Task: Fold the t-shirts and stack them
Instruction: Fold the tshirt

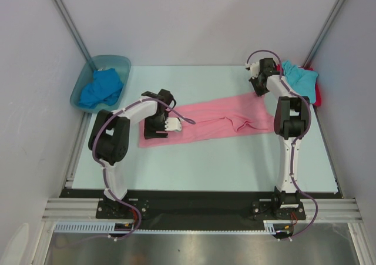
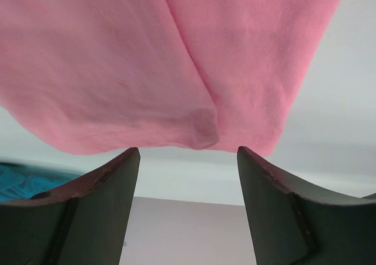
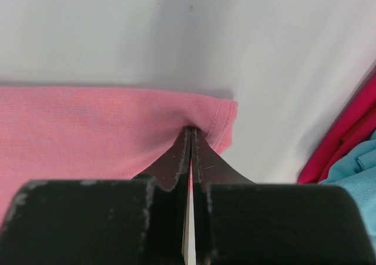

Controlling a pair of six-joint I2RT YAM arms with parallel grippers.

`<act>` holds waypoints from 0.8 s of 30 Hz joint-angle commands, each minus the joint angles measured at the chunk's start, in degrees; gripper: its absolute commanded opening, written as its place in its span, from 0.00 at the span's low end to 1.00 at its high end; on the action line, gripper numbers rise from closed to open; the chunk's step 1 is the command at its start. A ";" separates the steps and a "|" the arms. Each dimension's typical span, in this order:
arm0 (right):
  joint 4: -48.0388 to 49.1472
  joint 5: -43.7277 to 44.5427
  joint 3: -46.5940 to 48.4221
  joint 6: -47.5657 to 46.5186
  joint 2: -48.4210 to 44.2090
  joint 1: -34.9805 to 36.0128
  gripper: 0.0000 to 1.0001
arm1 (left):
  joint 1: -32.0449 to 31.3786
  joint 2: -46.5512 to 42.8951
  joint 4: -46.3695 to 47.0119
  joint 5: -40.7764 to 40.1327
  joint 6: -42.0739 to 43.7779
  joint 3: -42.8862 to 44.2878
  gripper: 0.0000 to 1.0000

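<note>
Across the middle of the table (image 1: 205, 165), seen from the top camera, the pink t-shirt (image 1: 217, 121) lies as a long, narrow, creased band, running from about 8 o'clock of the table's centre up toward 2 o'clock; its 8 o'clock end is flat on the surface, its 2 o'clock end is drawn up to a point at the right gripper (image 1: 258, 92).

At that far end the right gripper's jaws are pressed together on the shirt's corner; the right wrist view shows the fingers (image 3: 176, 159) pinching the hemmed edge of the pink cloth (image 3: 88, 130), which puckers where it enters them.

Over the shirt's 8 o'clock end the left gripper (image 1: 178, 123) hangs with its jaws spread wide and nothing between them; in the left wrist view the two dark fingers (image 2: 100, 188) stand apart, and the pink hem (image 2: 147, 59) lies just past their tips; whether they touch the cloth I cannot tell.

At 2 o'clock, in the table's far corner, the turquoise t-shirt (image 1: 296, 77) sits crumpled on the red t-shirt (image 1: 318, 93), just beside the right gripper; at 10 o'clock the royal blue t-shirt (image 1: 101, 89) is bunched inside the translucent tub (image 1: 111, 59), right beside the left arm.
</note>
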 commanded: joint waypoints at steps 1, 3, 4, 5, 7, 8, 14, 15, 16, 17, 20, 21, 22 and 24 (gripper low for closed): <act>-3.35 4.79 -0.39 -0.97 0.96 -1.24 0.00 | -0.36 0.79 0.23 1.38 -1.12 2.25 0.73; -3.35 4.96 -0.39 -1.06 0.79 -1.24 0.00 | -0.36 1.06 0.76 1.21 -1.12 1.90 0.73; -3.44 4.96 -0.39 -1.06 0.79 -1.24 0.00 | -0.36 1.23 1.20 1.21 -1.12 1.82 0.73; -3.35 4.96 -0.39 -1.06 0.70 -1.32 0.00 | -0.36 1.49 1.37 0.95 -1.21 1.64 0.73; -3.44 4.87 -0.47 -1.06 0.79 -1.41 0.01 | -0.27 2.11 2.17 0.77 -1.39 1.29 0.72; -3.44 4.87 -0.56 -0.98 0.61 -1.41 0.00 | -0.27 2.20 2.52 0.60 -1.39 1.03 0.71; -3.44 4.96 -1.18 -1.06 0.17 -1.50 0.01 | -0.18 2.11 3.40 0.07 -1.74 0.23 0.60; -3.35 5.05 -1.09 -1.06 0.17 -1.59 0.00 | -0.09 2.03 3.40 0.07 -1.74 0.15 0.59; -3.35 5.05 -1.00 -1.06 0.17 -1.50 0.00 | -0.09 1.94 3.31 -0.02 -1.65 -0.03 0.55; -3.35 5.05 -1.00 -1.06 0.17 -1.50 0.00 | -0.01 1.85 3.40 -0.11 -1.65 -0.20 0.54; -3.44 5.40 -0.91 -1.06 0.08 -1.50 0.00 | 0.17 1.76 3.31 -0.28 -1.48 -0.73 0.48; -3.44 5.31 -1.00 -1.15 0.00 -1.59 0.00 | 0.17 1.67 3.14 -0.29 -1.56 -0.82 0.45; -3.35 5.40 -1.00 -1.24 0.00 -1.59 0.00 | 0.17 1.67 3.05 -0.20 -1.56 -1.00 0.43; -3.44 5.49 -1.09 -1.24 -0.09 -1.59 0.00 | 0.17 1.41 2.87 -0.11 -1.65 -1.44 0.37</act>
